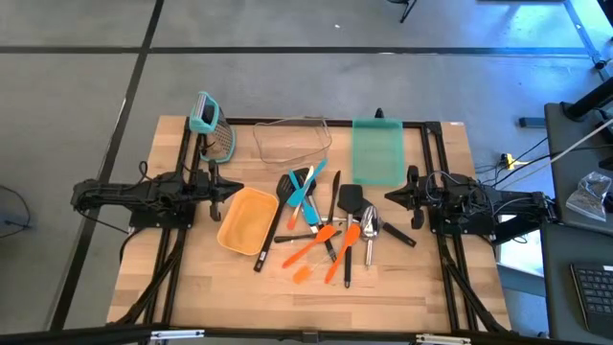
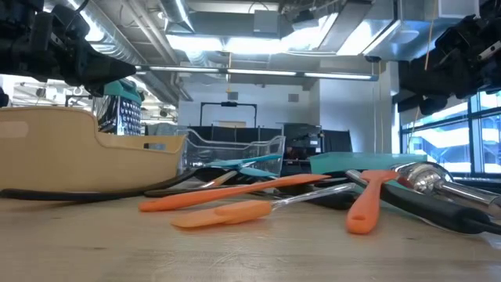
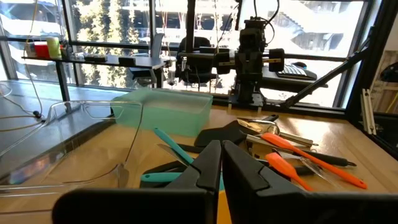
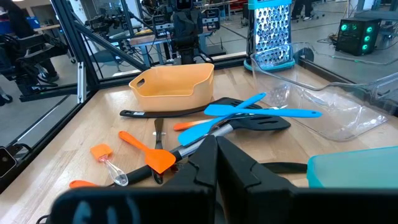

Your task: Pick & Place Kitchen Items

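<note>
Table (image 1: pixel 402 278) is pale matte wood. Scoop (image 1: pixel 370 228) looks like shiny metal, orange spatulas (image 1: pixel 308 251) rubbery matte, clear bin (image 1: pixel 292 140) glossy plastic.

Grey concrete floor (image 1: pixel 287 81) with dark seam lines fills the frame's upper half. Ceiling strip lights (image 2: pixel 227 31) lit. Large windows (image 3: pixel 112 37) at right.

Wooden table (image 1: pixel 192 278) bearing an orange bin (image 1: pixel 247 219), clear container (image 1: pixel 292 141), teal container (image 1: pixel 377 150), grater (image 1: pixel 213 127), scattered utensils (image 1: pixel 326 230).

Utensil heap (image 1: pixel 321 230) blocks tabletop (image 1: pixel 421 278) centre; orange bin (image 1: pixel 246 219) obstructs its left, clear bin (image 1: pixel 291 140) and teal bin (image 1: pixel 377 150) the far side. Near strip passable.
</note>
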Controlling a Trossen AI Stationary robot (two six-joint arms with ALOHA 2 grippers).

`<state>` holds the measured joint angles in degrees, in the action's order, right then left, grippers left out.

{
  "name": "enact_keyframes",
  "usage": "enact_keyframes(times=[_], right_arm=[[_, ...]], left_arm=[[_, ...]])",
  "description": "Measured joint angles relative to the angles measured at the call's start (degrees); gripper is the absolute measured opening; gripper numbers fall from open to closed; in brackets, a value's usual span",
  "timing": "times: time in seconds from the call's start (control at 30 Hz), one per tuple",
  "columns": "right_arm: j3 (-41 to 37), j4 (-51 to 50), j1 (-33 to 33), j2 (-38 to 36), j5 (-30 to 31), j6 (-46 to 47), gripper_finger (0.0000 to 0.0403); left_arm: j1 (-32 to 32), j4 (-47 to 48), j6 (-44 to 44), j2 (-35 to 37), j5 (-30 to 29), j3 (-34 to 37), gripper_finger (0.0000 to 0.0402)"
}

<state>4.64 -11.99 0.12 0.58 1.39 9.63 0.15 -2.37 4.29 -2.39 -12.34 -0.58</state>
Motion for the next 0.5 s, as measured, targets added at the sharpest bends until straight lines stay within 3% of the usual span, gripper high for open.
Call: enact_keyframes(times=[0.5], right_arm=[[0.0,0.0,0.0,0.0,0.0,0.0,0.0008]], left_arm=[[0.0,0.0,0.0,0.0,0.0,0.0,0.0012]])
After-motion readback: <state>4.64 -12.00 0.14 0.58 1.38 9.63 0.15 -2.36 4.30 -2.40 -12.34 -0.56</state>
